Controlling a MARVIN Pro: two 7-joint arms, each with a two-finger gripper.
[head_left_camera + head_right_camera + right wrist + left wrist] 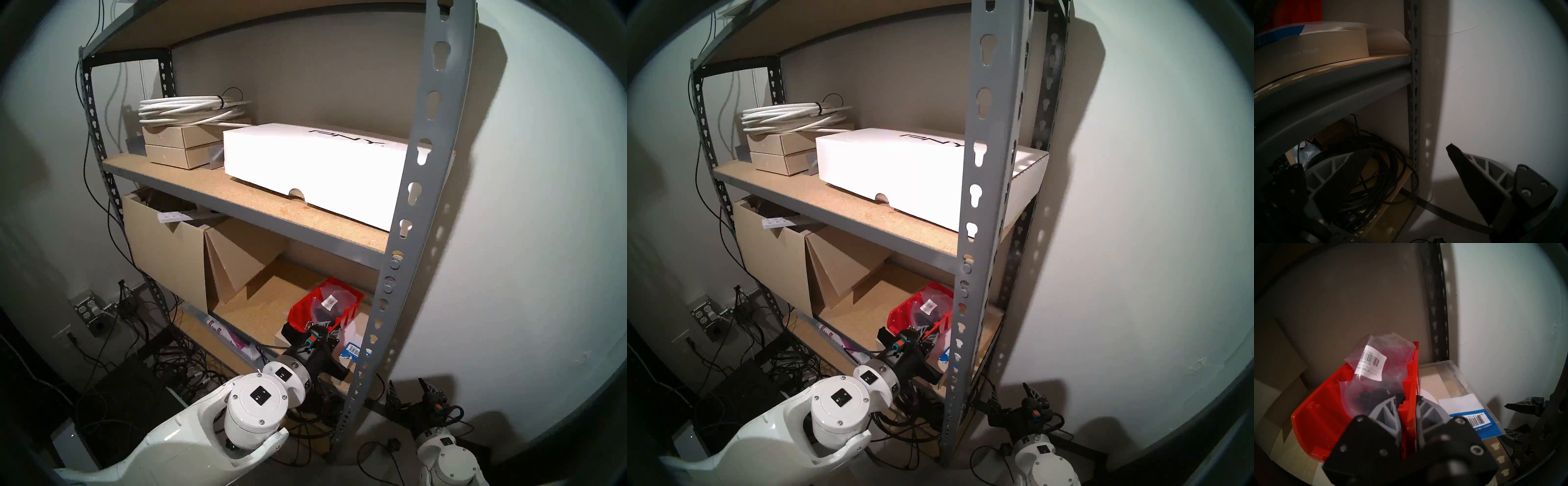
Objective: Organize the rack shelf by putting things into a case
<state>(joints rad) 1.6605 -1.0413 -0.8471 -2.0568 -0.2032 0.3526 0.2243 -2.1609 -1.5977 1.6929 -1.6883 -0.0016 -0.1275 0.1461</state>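
Note:
The red case stands on the lower board of the grey rack shelf, near its front right upright. Inside it lie clear bags of black parts, the top one with a white barcode label. My left gripper is shut on the case's ribbed right wall, one finger inside and one outside. My right gripper hangs open and empty below that board, outside the rack.
A flat box with a blue barcode label lies right beside the case. Tan cardboard boxes fill the board's left. Above sit a white PNY box and a white cable coil. Black cables lie underneath.

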